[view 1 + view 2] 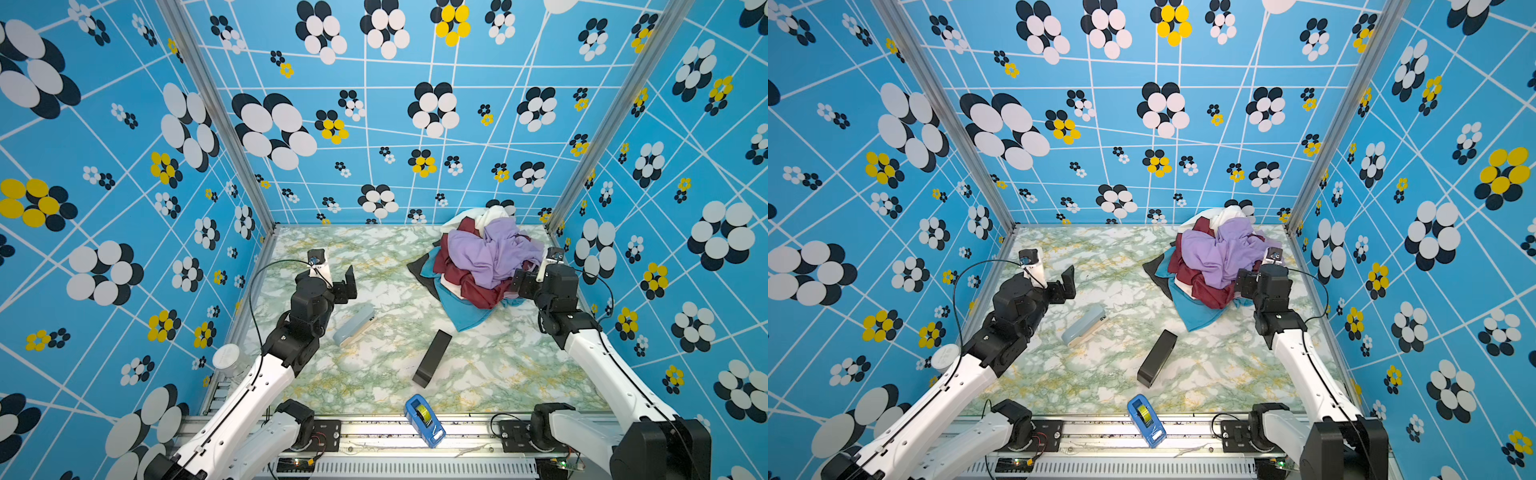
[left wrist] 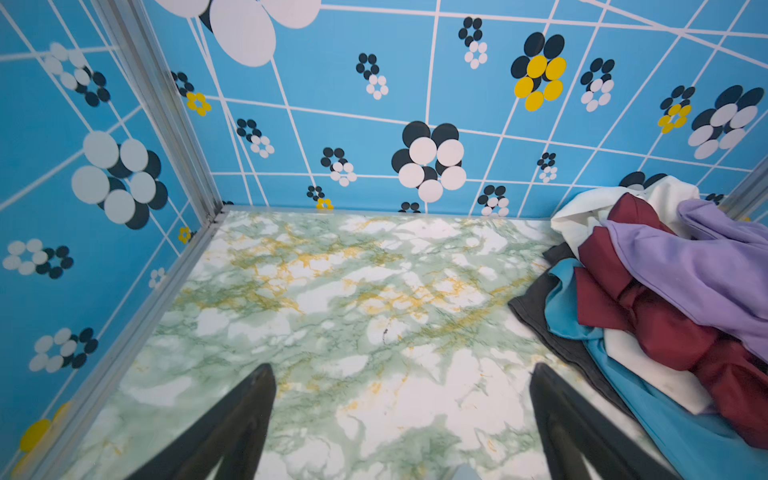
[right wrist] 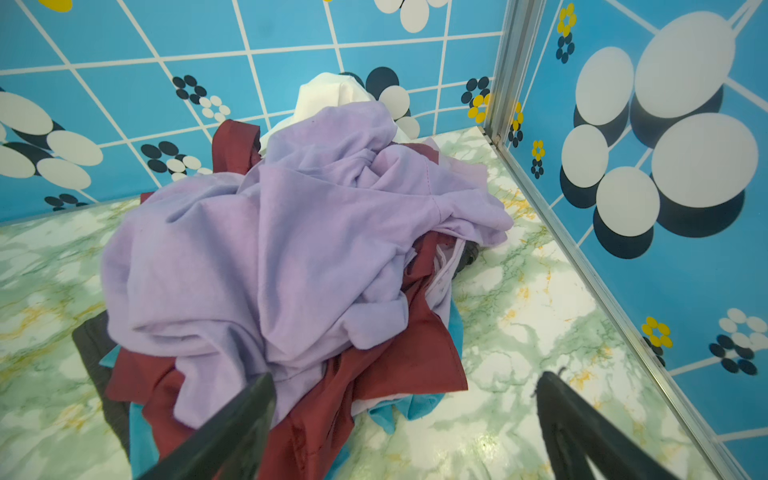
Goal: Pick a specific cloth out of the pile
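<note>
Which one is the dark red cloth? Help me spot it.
Find the pile in the far right corner of the table. Under the lavender garment on top lies the maroon cloth: slightly shiny, dark red, unlike the teal cloth spread beneath.

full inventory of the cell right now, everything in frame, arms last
marble-patterned table: 1, green-white, cell floor
heap of mixed garments: 1, mixed, far right corner
lavender garment: 1, lavender, top of heap
maroon shiny shirt: 1, maroon, under the lavender garment
white cloth: at least 1, white, back of heap
teal cloth: 1, teal, bottom, spilling forward
dark cloth: 1, black, heap's bottom left edge
black rectangular box: 1, black, table centre
pale blue-grey stapler-like case: 1, blue-grey, left of box
blue tape dispenser: 1, blue, front edge
clear white-lidded jar: 1, clear, left table edge
left hand: 1, black, open, over bare table at left
right hand: 1, black, open, at heap's near right side
</note>
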Action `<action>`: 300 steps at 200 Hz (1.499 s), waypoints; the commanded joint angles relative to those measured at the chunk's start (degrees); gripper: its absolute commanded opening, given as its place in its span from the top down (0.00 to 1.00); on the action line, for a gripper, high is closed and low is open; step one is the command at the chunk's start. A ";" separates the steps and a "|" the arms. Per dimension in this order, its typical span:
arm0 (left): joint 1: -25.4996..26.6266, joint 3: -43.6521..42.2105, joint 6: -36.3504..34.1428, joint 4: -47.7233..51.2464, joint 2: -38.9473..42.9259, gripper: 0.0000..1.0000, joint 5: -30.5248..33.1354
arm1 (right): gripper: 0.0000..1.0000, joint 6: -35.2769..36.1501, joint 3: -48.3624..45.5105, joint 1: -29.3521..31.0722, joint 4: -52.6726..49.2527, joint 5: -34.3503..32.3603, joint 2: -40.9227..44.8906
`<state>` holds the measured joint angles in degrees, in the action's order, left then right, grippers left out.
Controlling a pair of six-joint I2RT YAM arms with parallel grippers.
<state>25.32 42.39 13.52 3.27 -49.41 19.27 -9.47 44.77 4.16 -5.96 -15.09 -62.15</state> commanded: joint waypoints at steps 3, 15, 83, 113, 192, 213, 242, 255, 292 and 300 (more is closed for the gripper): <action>3.11 -2.09 10.44 5.44 2.58 0.07 0.40 | 0.03 -1.44 5.66 4.16 -13.64 -0.75 0.75; 5.10 -3.24 12.10 5.35 3.08 0.07 0.77 | 0.05 -1.48 8.52 6.36 -16.86 0.09 0.12; 15.70 -0.04 9.23 9.01 -4.36 0.05 8.87 | 0.21 -4.78 21.44 23.10 -27.58 -6.94 -14.06; 16.16 0.71 8.05 8.39 -6.05 0.03 7.50 | 0.32 -10.97 25.44 24.78 -28.33 -6.53 -22.29; 16.20 -8.75 1.82 -7.76 1.09 0.01 -10.13 | 0.31 -21.44 30.39 26.29 -24.22 -5.18 -34.53; 16.16 -10.49 -1.11 -8.47 3.81 0.01 -16.44 | 0.30 -22.59 31.49 26.75 -23.76 -4.99 -36.81; 15.75 -13.97 -2.78 -11.03 9.00 0.01 -21.37 | 0.27 -24.36 32.65 27.51 -23.67 -6.06 -39.06; 15.34 -15.71 -2.83 -12.69 11.37 0.01 -23.30 | 0.27 -25.16 32.53 28.24 -23.16 -8.38 -39.75; 14.02 -17.76 -2.18 -13.00 15.45 0.01 -24.24 | 0.27 -28.46 32.21 28.80 -23.18 -14.77 -41.08; 13.88 -18.00 -2.09 -12.91 15.74 0.01 -24.20 | 0.27 -29.06 32.22 28.80 -23.18 -15.75 -41.51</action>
<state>39.99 25.47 12.36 -7.40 -34.96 -2.57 -35.03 75.90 32.80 -29.36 -25.12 -102.10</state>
